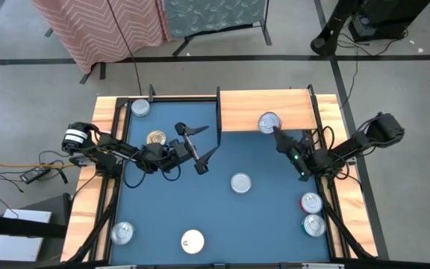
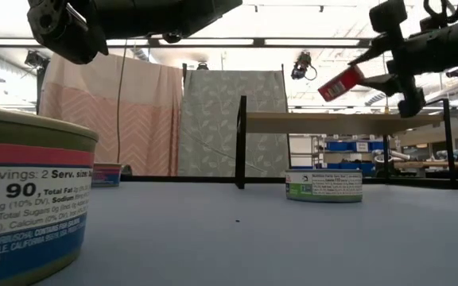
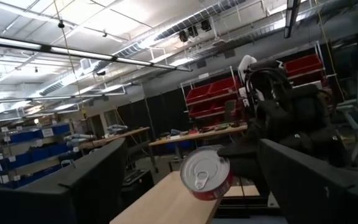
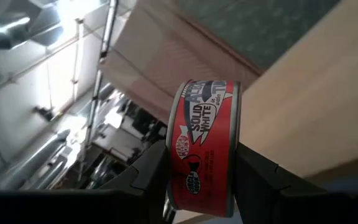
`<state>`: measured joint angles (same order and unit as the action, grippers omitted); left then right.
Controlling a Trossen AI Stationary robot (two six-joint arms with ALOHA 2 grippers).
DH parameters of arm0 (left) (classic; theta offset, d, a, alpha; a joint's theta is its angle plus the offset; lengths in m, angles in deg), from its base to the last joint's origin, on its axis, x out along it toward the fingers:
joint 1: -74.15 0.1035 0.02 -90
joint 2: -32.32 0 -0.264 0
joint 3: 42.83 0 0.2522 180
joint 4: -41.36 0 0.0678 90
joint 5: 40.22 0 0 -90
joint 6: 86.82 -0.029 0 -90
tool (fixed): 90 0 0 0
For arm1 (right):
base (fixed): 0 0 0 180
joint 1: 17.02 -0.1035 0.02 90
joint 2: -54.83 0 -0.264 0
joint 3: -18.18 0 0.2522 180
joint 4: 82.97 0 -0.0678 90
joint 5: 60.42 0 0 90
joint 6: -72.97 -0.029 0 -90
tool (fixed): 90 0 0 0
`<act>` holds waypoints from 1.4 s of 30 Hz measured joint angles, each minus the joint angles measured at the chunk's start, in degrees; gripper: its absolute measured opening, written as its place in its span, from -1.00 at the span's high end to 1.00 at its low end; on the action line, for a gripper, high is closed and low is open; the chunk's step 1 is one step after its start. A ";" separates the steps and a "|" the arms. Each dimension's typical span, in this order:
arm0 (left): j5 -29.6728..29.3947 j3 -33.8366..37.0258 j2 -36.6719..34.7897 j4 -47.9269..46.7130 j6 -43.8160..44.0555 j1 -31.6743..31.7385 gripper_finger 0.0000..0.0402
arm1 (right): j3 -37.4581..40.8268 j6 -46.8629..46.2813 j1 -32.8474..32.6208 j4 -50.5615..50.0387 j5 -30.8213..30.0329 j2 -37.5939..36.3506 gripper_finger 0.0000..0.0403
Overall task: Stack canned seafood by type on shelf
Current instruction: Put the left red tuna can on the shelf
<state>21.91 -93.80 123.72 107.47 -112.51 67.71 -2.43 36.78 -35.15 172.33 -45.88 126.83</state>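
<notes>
On the blue table (image 1: 222, 217), seen from above, eight round tins can be counted: one silver-lidded tin (image 1: 139, 108) at the far left corner, a gold-lidded tin (image 1: 156, 138) just behind the left arm, a silver tin (image 1: 240, 182) near the middle, two silver tins (image 1: 311, 213) touching at the right edge, a silver tin (image 1: 122, 233) at the near left, a white-lidded tin (image 1: 192, 240) at the near edge, and a red-labelled tin (image 1: 269, 123) held over the front edge of the light-wood shelf (image 1: 263, 110). One shelf stands at the far right, its plank carried on dark uprights. Right gripper (image 4: 201, 168): fingers closed on the red tin's two flat ends, tin tilted; its label reads "SOLID WHITE" and part of "ALBACORE". Left gripper (image 1: 198, 147): jaws spread wide, holding nothing, above the table's middle left. Low view: the nearest tin's label (image 2: 24, 208) reads "Servings: 2" and "90, Total Fat"; the middle tin has a green-and-white label.
</notes>
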 joint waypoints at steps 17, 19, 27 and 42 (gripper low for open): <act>0.01 -0.02 0.00 -0.07 -0.01 0.00 -0.80 | -0.51 -18.11 4.15 0.74 -2.37 10.61 0.24; 0.01 -0.02 0.00 -0.09 -0.01 0.00 -0.80 | -0.88 -18.09 5.18 0.72 -1.59 11.18 0.24; 0.01 -0.02 0.00 -0.09 0.28 -0.02 -0.80 | -0.93 -17.79 8.89 0.03 4.04 11.29 0.22; 0.03 -0.02 0.00 -0.11 0.39 -0.41 -0.80 | -0.72 -11.63 9.75 -0.76 10.87 11.42 -0.01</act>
<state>21.94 -93.82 123.72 107.36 -112.12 67.30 -3.15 25.14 -25.40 171.57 -35.01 138.25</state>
